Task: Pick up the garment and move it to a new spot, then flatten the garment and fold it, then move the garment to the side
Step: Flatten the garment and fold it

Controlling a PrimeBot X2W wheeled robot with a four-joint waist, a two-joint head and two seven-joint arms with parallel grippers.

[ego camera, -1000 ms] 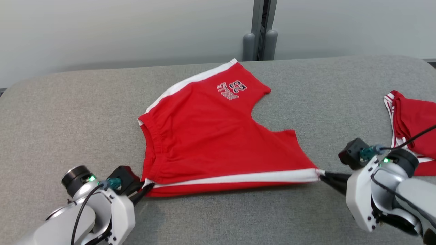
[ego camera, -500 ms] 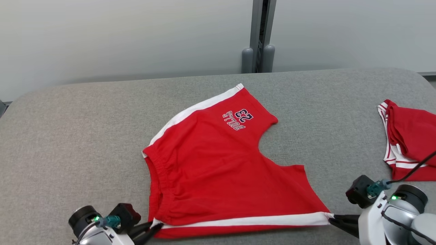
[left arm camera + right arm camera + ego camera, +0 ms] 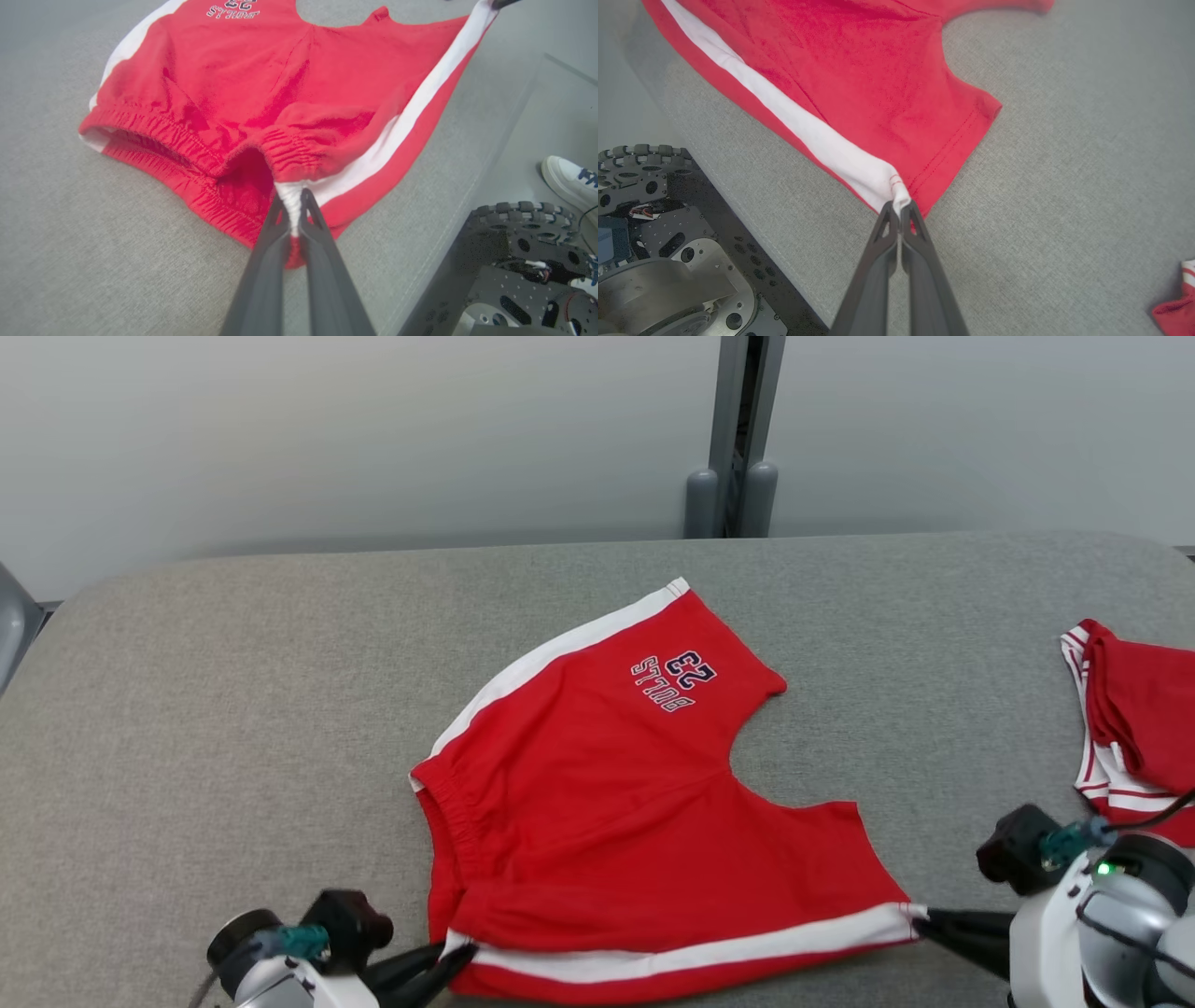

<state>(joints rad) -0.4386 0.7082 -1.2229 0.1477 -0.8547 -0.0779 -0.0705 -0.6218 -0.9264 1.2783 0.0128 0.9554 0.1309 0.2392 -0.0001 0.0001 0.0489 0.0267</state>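
Observation:
The garment (image 3: 616, 803) is a pair of red shorts with white side stripes and a "23 BULLS" print, spread on the grey table (image 3: 233, 709). My left gripper (image 3: 457, 954) is shut on the waistband end of the near white stripe; the left wrist view shows the white cloth pinched between its fingers (image 3: 293, 210). My right gripper (image 3: 924, 922) is shut on the hem end of the same stripe, whose corner bunches at its tips in the right wrist view (image 3: 900, 205). That stripe (image 3: 709, 947) hangs slightly slack between the two grippers near the table's front edge.
A second red and white garment (image 3: 1139, 728) lies at the table's right edge. Behind the table stand a pale wall and a grey post (image 3: 738, 476). The robot's wheeled base (image 3: 658, 242) sits below the front edge, and a person's white shoe (image 3: 570, 182) is on the floor.
The head camera tilted, so the whole picture slid down. Both grippers keep their hold on the stripe's ends. The shorts appear drawn nearer the front edge.

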